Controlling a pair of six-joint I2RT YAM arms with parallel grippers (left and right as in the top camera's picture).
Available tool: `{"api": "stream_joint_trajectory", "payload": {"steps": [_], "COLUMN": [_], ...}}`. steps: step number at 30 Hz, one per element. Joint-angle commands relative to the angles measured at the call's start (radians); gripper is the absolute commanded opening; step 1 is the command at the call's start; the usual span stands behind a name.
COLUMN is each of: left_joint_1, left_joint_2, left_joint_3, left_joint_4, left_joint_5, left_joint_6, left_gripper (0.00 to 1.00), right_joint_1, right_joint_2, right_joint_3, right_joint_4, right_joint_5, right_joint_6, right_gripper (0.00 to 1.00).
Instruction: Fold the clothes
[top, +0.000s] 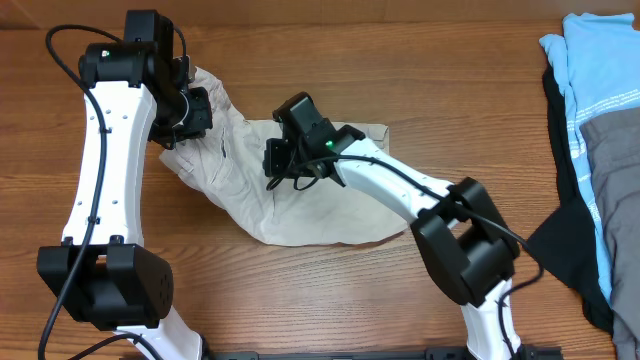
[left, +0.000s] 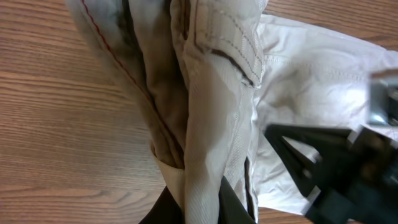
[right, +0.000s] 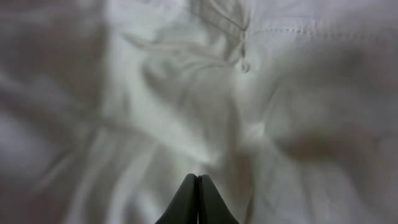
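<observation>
**Pinching crumpled shorts (top: 300, 210) at far edge**

Beige cotton twill, rumpled and heavily creased, lies centre-left on the wood-grain table (top: 450, 80). Left gripper (left: 199, 202) clamps a bunched, stitched fold at the far-left edge. Right gripper (right: 198, 186) has its fingers pressed together over soft wrinkled cloth.

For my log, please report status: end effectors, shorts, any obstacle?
Left end effector shut on shorts, fabric bunched. Right end effector shut, close over shorts. Shorts crumpled, not folded. Other garments far right, not in the way.
</observation>
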Motion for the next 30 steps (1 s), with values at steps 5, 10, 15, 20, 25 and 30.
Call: {"api": "stream_joint_trajectory", "payload": {"steps": [5,10,15,20,25,30], "left_joint_1": [-0.013,-0.013,-0.013,-0.013,-0.013,-0.013], "left_joint_2": [-0.045,-0.045,-0.045,-0.045,-0.045,-0.045], "left_joint_3": [0.021,0.021,0.021,0.021,0.021,0.021], "left_joint_4": [-0.01,-0.011,-0.008,-0.009,-0.01,-0.01], "left_joint_5": [0.005,0.004,0.004,0.004,0.004,0.004], "left_joint_6": [-0.007,-0.007,-0.007,-0.007,-0.006,-0.006], "left_gripper": [0.04,0.04,0.04,0.04,0.04,0.04], "right_joint_1": [0.051,0.04,-0.053,-0.09,-0.072,-0.048], "right_joint_2": [0.106,0.09,0.048,0.072,0.115,0.139], "right_joint_3": [-0.002,0.026,0.054,0.052,0.052,0.052], "right_joint_4": [0.037,0.042,0.006,0.05,0.156,0.202], "right_joint_5": [0.009,-0.047,-0.052,-0.051,-0.051,-0.019], "right_joint_6": [-0.002,-0.05,-0.054,-0.054,-0.054,-0.051], "right_gripper": [0.04,0.04,0.04,0.04,0.04,0.04]}}
